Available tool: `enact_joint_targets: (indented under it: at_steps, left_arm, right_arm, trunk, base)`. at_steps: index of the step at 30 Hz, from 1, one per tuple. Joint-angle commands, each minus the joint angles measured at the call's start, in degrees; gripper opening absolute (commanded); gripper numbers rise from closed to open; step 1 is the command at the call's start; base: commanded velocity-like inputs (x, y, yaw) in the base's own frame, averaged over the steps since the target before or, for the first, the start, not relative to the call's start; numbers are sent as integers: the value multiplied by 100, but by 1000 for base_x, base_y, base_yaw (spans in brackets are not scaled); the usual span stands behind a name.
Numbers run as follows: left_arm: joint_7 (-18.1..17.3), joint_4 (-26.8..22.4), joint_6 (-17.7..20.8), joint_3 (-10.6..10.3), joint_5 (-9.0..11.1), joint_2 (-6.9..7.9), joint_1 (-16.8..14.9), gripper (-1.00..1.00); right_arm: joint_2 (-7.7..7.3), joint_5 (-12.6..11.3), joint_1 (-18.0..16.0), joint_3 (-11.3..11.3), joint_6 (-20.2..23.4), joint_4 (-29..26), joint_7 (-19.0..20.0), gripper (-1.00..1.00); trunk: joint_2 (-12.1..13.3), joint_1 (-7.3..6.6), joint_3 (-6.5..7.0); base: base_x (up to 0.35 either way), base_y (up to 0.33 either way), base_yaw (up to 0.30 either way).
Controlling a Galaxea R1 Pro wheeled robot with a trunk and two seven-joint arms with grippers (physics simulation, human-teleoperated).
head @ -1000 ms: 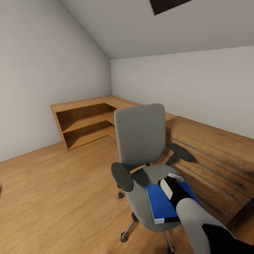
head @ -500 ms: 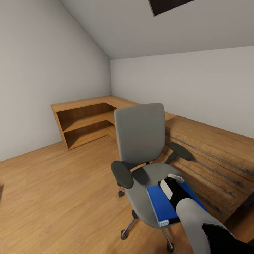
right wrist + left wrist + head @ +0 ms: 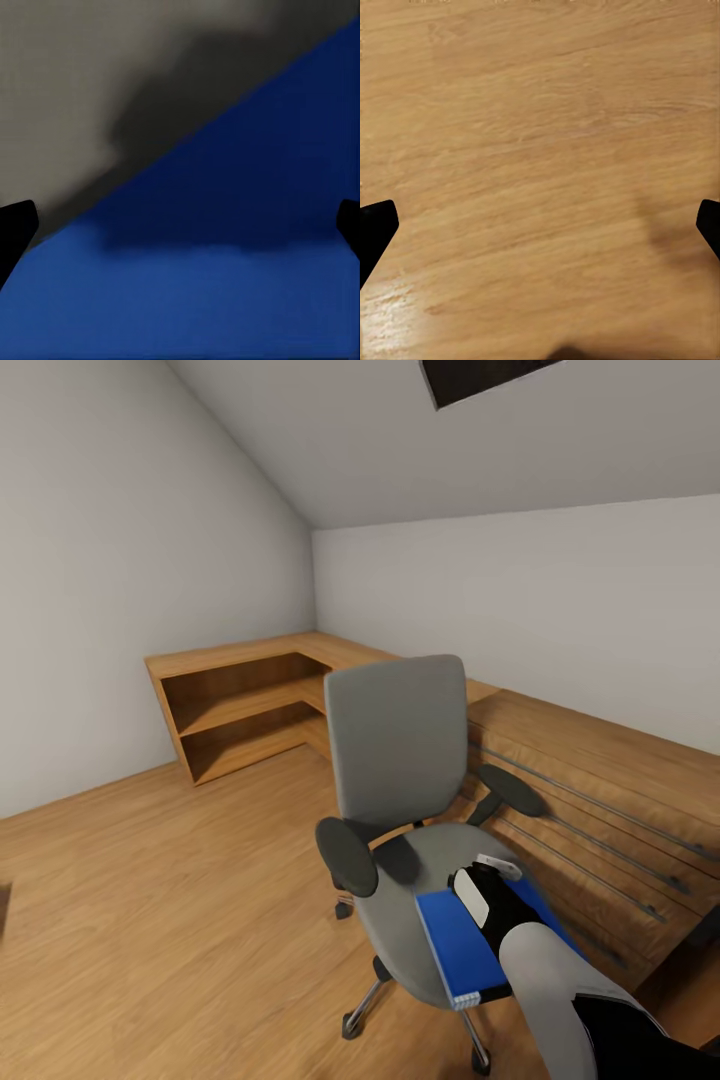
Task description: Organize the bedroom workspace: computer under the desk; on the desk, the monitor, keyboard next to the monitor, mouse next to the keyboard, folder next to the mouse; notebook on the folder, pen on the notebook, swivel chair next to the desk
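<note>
Folder [image 3: 455, 950] slid further off the chair [image 3: 400, 780] seat's front edge, lower centre of frame. Right gripper [image 3: 487, 890] rests on it, fingertips spread wide, gripping nothing. Left gripper [image 3: 540, 225] spread wide over floor [image 3: 540, 112].

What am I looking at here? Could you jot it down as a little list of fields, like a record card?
Room: wooden floor, white walls, sloped ceiling
Swivel chair: grey, beside low wooden cabinets
Folder: blue, flat on the seat, front end sticking out over the seat edge
Right gripper: down on the folder, fingers spread wide
Left gripper: open over bare floor, holding nothing
</note>
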Motion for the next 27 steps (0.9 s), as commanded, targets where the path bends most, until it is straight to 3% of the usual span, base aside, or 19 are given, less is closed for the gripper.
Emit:
enact_joint_targets:
  at_steps: [1,27]
  left_arm:
    - [1,2,-15,-7,10,1,-2,100]
    - [8,12,-15,-16,19,-25,-2,100]
  right_arm:
    - [2,-55,-1,1,13,-12,-34,100]
    - [2,-55,-1,1,-3,-96,-15,100]
  trunk:
    - [39,-23,13]
    - [1082,-594,480]
  base:
    - [0,0,0]
    - [0,0,0]
